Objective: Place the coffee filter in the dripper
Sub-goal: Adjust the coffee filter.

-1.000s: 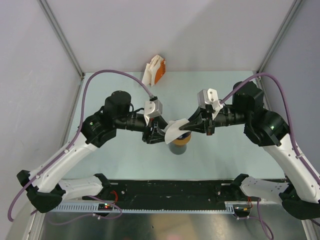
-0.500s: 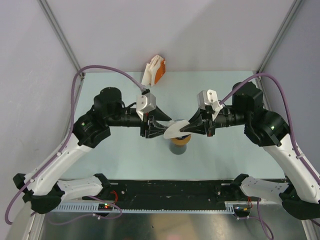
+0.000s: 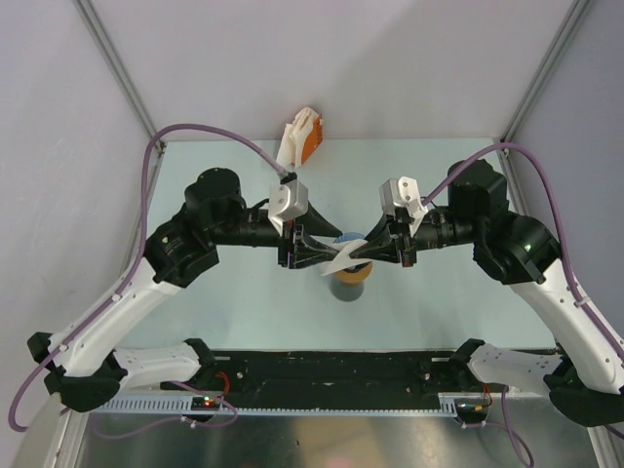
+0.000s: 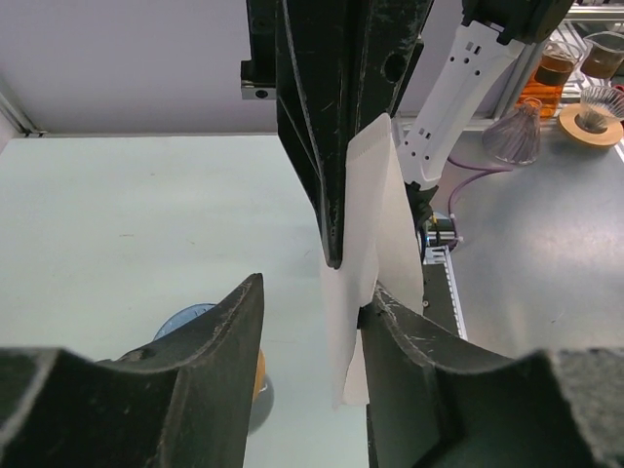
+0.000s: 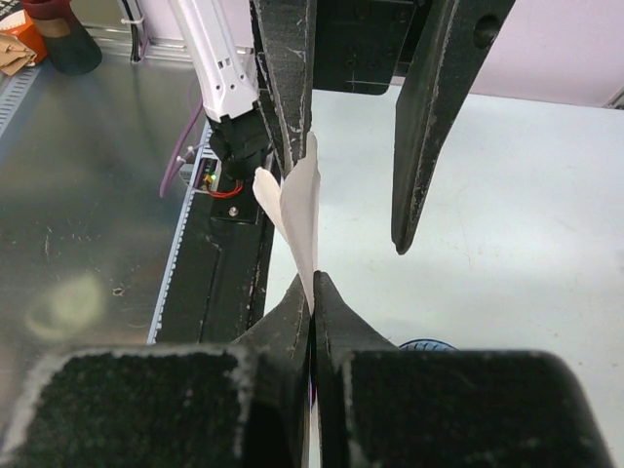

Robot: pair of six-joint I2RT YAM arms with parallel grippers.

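Note:
The white paper coffee filter (image 3: 337, 261) hangs in the air over the middle of the table. My right gripper (image 5: 313, 278) is shut on the filter's (image 5: 297, 210) edge. My left gripper (image 4: 317, 285) is open and straddles the filter (image 4: 366, 263), whose far side rests against the right-hand finger (image 4: 439, 380). From above, the left gripper (image 3: 325, 255) and right gripper (image 3: 360, 253) meet tip to tip. The blue dripper (image 3: 351, 237) sits just below them on an orange ring (image 3: 354, 275) atop a dark cup (image 3: 347, 290). Only slivers of the dripper (image 4: 190, 317) (image 5: 429, 344) show in the wrist views.
An orange and white object (image 3: 304, 136) lies at the table's back edge. A black rail (image 3: 341, 375) runs along the near edge between the arm bases. Glassware (image 4: 517, 132) stands on the metal bench beyond the table.
My left gripper has come in around the filter, which has turned from flat to more edge-on. The blue dripper now shows behind it. The right gripper has barely moved.

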